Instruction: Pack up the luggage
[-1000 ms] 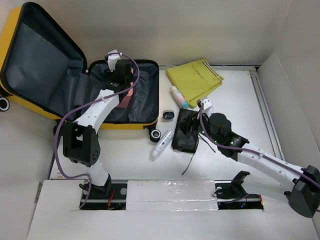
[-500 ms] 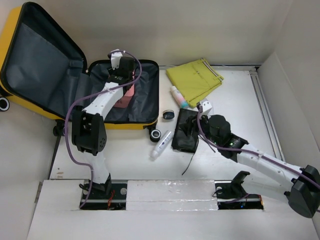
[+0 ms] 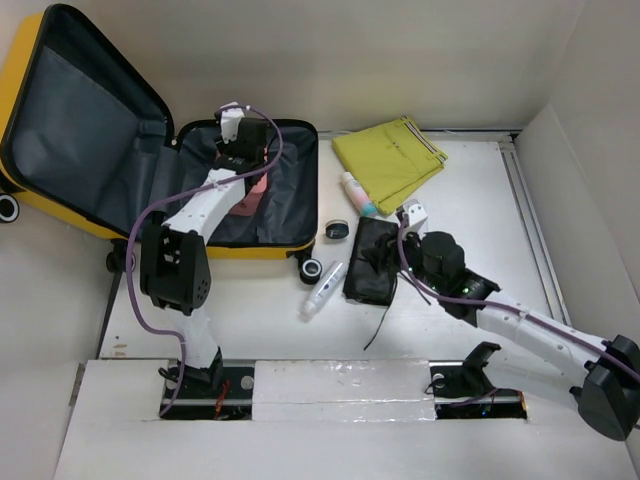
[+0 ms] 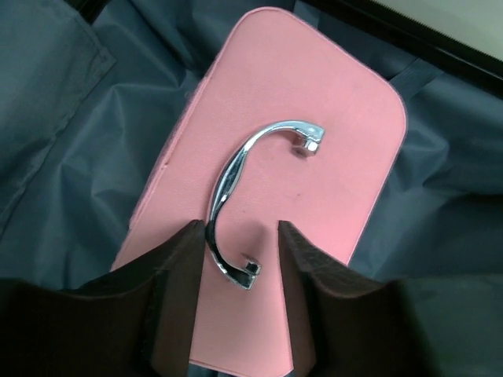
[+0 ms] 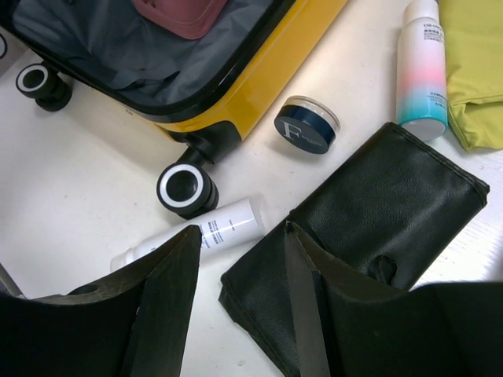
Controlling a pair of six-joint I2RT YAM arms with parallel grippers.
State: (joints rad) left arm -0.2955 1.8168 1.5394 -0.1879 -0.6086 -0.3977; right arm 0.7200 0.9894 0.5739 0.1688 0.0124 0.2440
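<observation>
The yellow luggage (image 3: 262, 248) lies open at the back left, its lid (image 3: 85, 120) leaning back and its grey lining (image 4: 71, 141) showing. A small pink case (image 4: 314, 118) with a metal handle (image 4: 236, 169) lies inside it. My left gripper (image 4: 240, 251) is open just above the pink case, its jaws on either side of the handle's near end, and it also shows in the top view (image 3: 249, 160). My right gripper (image 5: 240, 251) is open and empty over the near corner of a black pouch (image 5: 377, 212), and it also shows in the top view (image 3: 398, 262).
A white tube (image 5: 196, 232) lies beside a luggage wheel (image 5: 186, 188). A dark round jar (image 5: 306, 126), a pastel bottle (image 5: 423, 71) and a folded yellow-green cloth (image 3: 388, 155) lie right of the luggage. A low wall (image 3: 580, 190) bounds the right side.
The left arm's gripper has partly closed over the pink case. The right gripper has shifted slightly right over the black pouch.
</observation>
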